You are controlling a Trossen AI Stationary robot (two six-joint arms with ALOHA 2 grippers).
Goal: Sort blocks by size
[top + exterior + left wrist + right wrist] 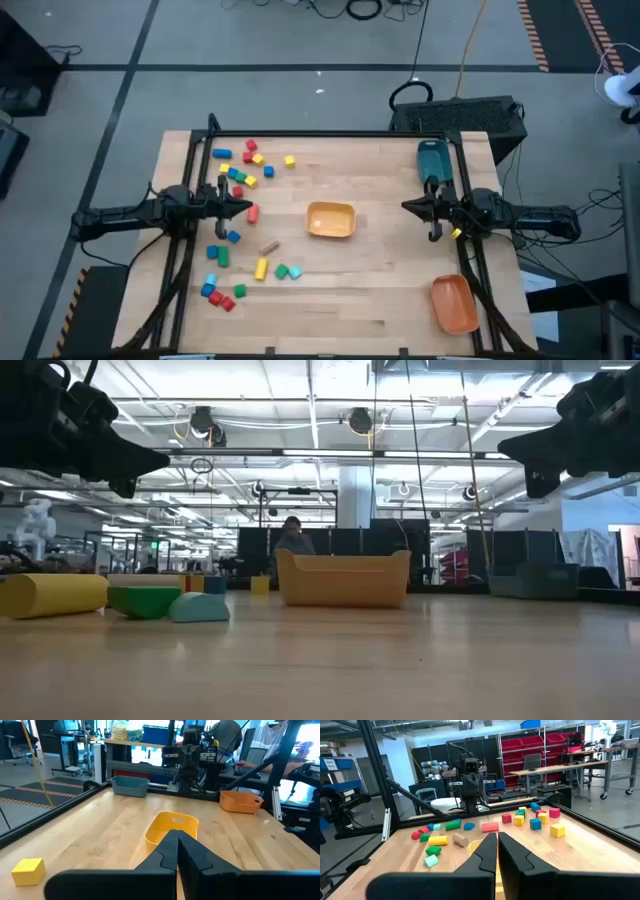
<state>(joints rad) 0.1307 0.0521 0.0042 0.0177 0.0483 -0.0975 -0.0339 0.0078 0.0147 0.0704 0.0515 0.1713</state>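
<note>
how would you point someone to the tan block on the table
Start at the yellow bin in the middle of the table. Toward the left arm's side lies a small tan cylinder, the only unpainted block among coloured ones.

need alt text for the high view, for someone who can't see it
Top-down view of a wooden table: coloured blocks lie scattered on its left side, with a yellow bin in the middle. The left gripper and right gripper are shut, empty, facing each other.
</note>
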